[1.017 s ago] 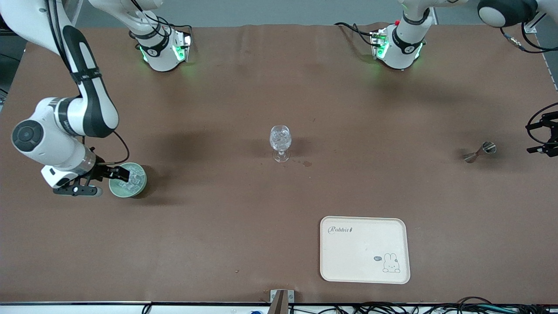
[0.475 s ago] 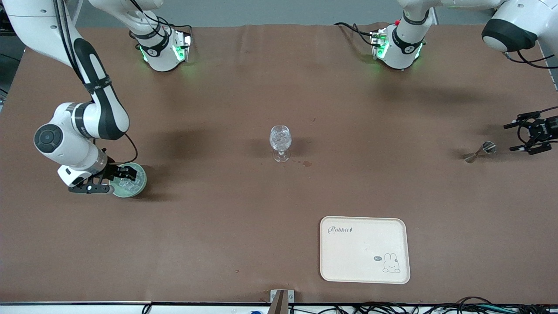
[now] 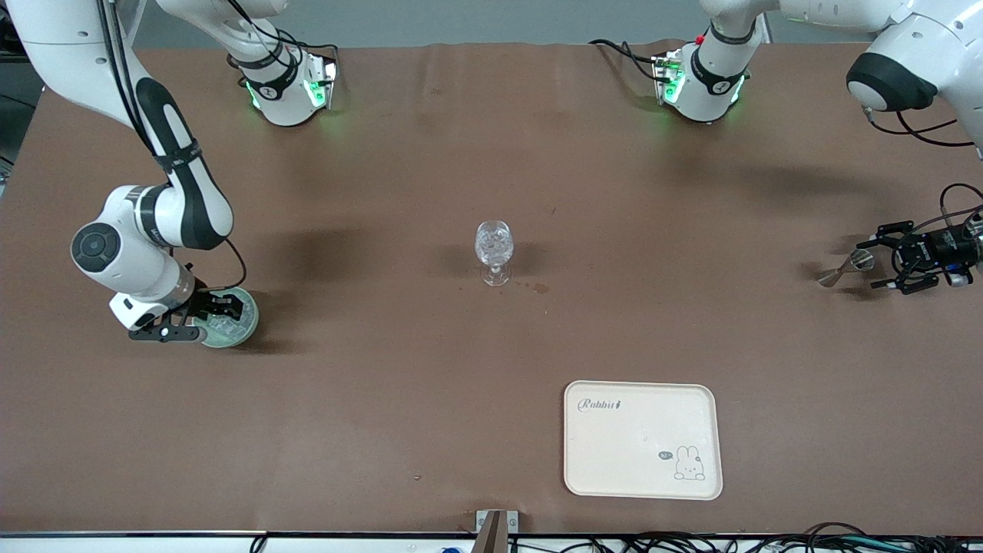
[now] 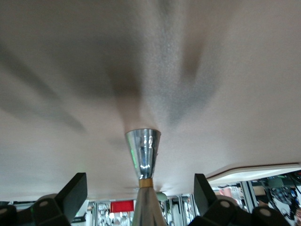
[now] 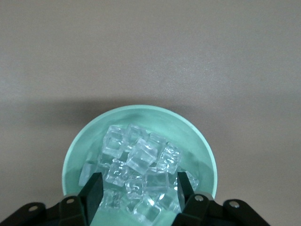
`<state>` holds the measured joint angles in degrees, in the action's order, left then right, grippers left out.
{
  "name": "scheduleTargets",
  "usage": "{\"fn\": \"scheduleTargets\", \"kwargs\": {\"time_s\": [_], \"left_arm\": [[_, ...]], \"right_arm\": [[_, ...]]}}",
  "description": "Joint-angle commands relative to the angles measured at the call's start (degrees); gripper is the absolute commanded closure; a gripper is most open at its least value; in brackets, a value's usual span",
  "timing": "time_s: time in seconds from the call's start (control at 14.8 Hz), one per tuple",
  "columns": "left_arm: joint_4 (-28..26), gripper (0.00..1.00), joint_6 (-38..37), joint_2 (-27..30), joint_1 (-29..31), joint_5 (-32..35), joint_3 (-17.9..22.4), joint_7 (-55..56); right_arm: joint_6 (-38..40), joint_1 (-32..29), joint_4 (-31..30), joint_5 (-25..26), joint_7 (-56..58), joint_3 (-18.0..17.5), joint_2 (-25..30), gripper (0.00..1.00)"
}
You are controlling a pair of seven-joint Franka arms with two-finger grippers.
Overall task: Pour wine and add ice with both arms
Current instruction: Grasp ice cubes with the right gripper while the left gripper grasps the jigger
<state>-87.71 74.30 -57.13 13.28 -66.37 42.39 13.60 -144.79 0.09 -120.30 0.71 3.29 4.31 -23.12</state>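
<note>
- Front view, ice (image 3: 230, 326): heaped in the pale green bowl (image 3: 244, 332), which sits toward the right arm's end of the table from the stemmed glass (image 3: 494, 250) and slightly nearer the front camera than the glass. Right gripper (image 3: 201, 313) is over the bowl, its arm folded down steeply from the base.
- Front view, jigger (image 3: 843, 268): stands upright on the table, toward the left arm's end from the stemmed glass, the left gripper (image 3: 885, 265) just beside it. Left forearm is low and nearly level. Cream tray (image 3: 642, 438) lies nearer the camera than the glass.
- Left wrist view: jigger (image 4: 142, 155) stands upright ahead of and between the spread fingers (image 4: 70, 195), neither touching it; judged ready to close across its waist.
- Right wrist view: fingers (image 5: 95, 193) are spread above the ice (image 5: 141, 157) inside the bowl (image 5: 82, 143), not yet among the cubes, none pinched; judged about to close on one.
</note>
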Motion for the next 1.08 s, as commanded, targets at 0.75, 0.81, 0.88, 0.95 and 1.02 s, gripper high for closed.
{"fn": "scheduleTargets", "kwargs": {"time_s": [0.75, 0.81, 0.88, 0.95, 1.02], "left_arm": [[-1.85, 0.23, -5.04, -1.67, 0.61, -4.12, -2.22, 0.64], [-1.85, 0.28, -5.04, -1.67, 0.61, -4.29, -2.31, 0.64], [-1.93, 0.35, -5.04, -1.67, 0.61, -4.64, -2.49, 0.64], [-2.54, 0.45, -5.04, -1.67, 0.61, -4.82, -2.49, 0.73], [-2.55, 0.54, -4.95, -1.76, 0.35, -4.82, -2.49, 0.81]], "right_arm": [[-0.93, -1.05, -0.9, -0.01, 0.4, -0.44, -2.28, 0.31], [-0.49, -1.05, -0.9, -0.1, 0.14, -0.44, -2.19, 0.31], [-0.05, -1.05, -0.81, -0.45, 0.05, -0.44, -2.19, 0.31], [0.12, -1.14, -0.55, -0.71, -0.04, -0.53, -2.1, 0.31], [0.39, -1.05, -0.55, -0.8, -0.04, -0.53, -2.1, 0.31]]}}
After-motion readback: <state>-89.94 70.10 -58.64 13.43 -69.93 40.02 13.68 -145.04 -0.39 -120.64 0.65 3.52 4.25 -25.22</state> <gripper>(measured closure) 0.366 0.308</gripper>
